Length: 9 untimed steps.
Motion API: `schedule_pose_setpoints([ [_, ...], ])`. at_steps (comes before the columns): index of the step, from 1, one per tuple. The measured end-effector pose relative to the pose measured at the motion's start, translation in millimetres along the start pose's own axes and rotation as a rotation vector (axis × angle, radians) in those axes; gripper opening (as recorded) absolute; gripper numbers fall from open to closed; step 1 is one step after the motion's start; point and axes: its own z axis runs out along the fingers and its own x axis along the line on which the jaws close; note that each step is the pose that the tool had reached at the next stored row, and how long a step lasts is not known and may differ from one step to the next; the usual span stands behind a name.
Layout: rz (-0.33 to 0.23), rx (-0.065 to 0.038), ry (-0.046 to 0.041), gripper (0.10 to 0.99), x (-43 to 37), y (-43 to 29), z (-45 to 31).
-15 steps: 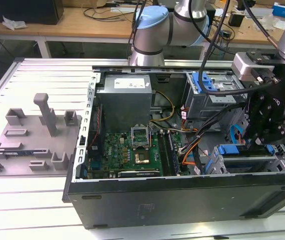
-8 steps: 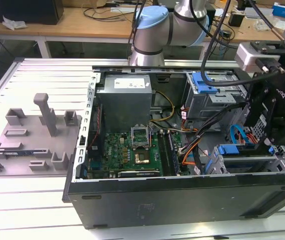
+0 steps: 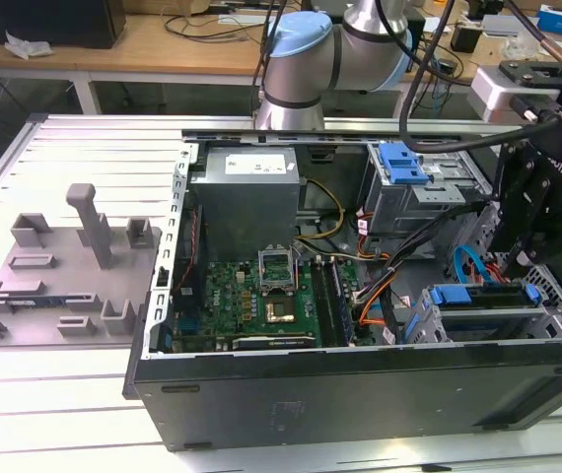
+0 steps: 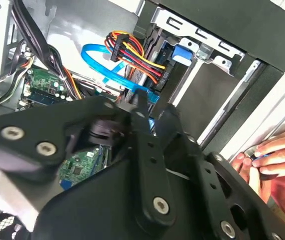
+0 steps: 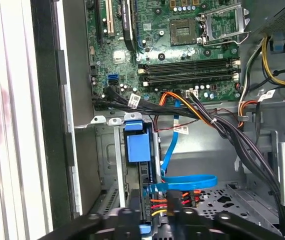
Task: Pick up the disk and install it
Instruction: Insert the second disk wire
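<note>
Installation step: end effector (image 3: pixel 516 264), finger state indeterminate, poised over the disk (image 3: pixel 483 296) seated edge-up in the computer case (image 3: pixel 360 384) bay; seating apparently demands careful downward pressure.

You see an open computer case (image 3: pixel 360 379) lying on a slatted metal table (image 3: pixel 84 148), its green motherboard (image 3: pixel 261 296) facing up beside the grey power supply (image 3: pixel 251 197). A metal drive cage (image 3: pixel 419 192) (with a blue latch piece (image 3: pixel 402 163) on top) sits further back. Grey plastic fixtures (image 3: pixel 64 266) stand on the exterior view's left. A looping blue cable (image 5: pixel 182 181) lies near orange wires (image 5: pixel 182 102).
</note>
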Motion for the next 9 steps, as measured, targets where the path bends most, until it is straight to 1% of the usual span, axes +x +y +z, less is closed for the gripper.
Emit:
schedule_pose_setpoints([
  [3, 0.0, 0.0, 0.0003, 0.149, -0.1, -0.1, -0.1],
  [4, 0.0, 0.0, 0.0001, 0.106, 0.1, -0.1, 0.1],
  [9, 0.001, 0.0, 0.0, 0.106, 4.3, -0.5, 2.5],
])
